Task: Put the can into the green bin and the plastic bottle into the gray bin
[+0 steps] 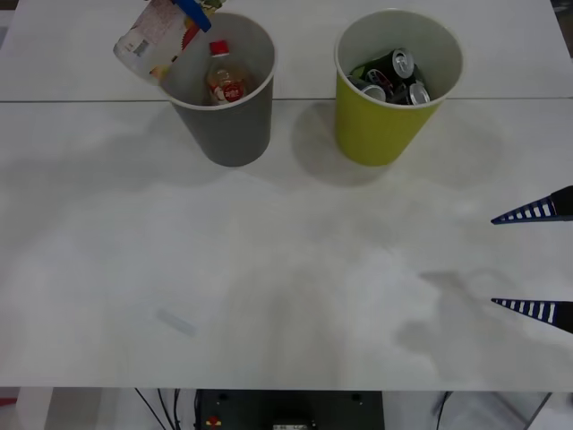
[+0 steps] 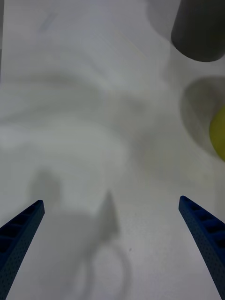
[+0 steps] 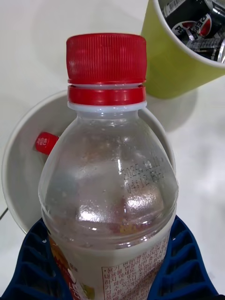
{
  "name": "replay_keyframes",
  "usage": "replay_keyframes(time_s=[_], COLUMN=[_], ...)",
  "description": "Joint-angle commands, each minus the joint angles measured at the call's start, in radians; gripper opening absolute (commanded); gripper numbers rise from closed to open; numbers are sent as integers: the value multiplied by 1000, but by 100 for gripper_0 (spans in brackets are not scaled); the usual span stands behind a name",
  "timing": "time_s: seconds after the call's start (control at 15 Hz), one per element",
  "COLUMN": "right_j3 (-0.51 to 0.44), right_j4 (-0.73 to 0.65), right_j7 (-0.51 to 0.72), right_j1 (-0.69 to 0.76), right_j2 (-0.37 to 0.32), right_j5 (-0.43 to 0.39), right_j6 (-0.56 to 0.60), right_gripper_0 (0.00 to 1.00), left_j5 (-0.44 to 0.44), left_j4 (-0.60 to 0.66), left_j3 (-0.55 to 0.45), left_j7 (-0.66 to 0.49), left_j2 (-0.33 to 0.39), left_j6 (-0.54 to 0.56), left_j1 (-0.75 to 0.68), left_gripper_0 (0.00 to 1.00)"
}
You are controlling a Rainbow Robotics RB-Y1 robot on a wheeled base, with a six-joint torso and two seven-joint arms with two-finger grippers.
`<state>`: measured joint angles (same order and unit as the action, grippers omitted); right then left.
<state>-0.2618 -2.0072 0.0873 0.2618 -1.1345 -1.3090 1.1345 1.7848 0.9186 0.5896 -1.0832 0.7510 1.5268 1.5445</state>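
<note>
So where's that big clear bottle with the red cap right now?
In the front view the plastic bottle is at the far left, held tilted in the left gripper over the rim of the gray bin, left of the green bin.

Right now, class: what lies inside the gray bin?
Inside the gray bin stands a small amber bottle with a red cap. The plastic bottle, held by the left gripper, hides part of the bin's floor.

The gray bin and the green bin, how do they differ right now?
The gray bin holds a small amber bottle with a red cap; the green bin holds several dark cans. The left gripper holds the plastic bottle tilted over the gray bin's rim; nothing hangs over the green bin. The gray bin stands to the robot's left of the green one. Both are upright, tapered and about the same size.
</note>
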Motion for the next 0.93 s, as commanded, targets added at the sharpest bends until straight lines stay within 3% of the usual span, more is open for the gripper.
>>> replay_keyframes(time_s=[0.07,0.47,0.53,0.6,0.93], right_j3=[0,0,0,0,0], right_j4=[0,0,0,0,0], right_j7=[0,0,0,0,0], right_j1=[0,0,0,0,0], right_j2=[0,0,0,0,0], right_j5=[0,0,0,0,0], right_j6=[0,0,0,0,0], right_gripper_0=[100,100,100,100,100], left_j5=[12,30,24,21,-10], left_j4=[-136,-184,-184,-184,-184], left_j3=[21,21,21,21,22], left_j7=[-1,-12,-12,-12,-3], left_j2=[-81,-140,-142,-144,-130], left_j6=[-77,-131,-136,-142,-128], left_j1=[63,82,80,80,80], left_gripper_0=[0,3,47,100,100])
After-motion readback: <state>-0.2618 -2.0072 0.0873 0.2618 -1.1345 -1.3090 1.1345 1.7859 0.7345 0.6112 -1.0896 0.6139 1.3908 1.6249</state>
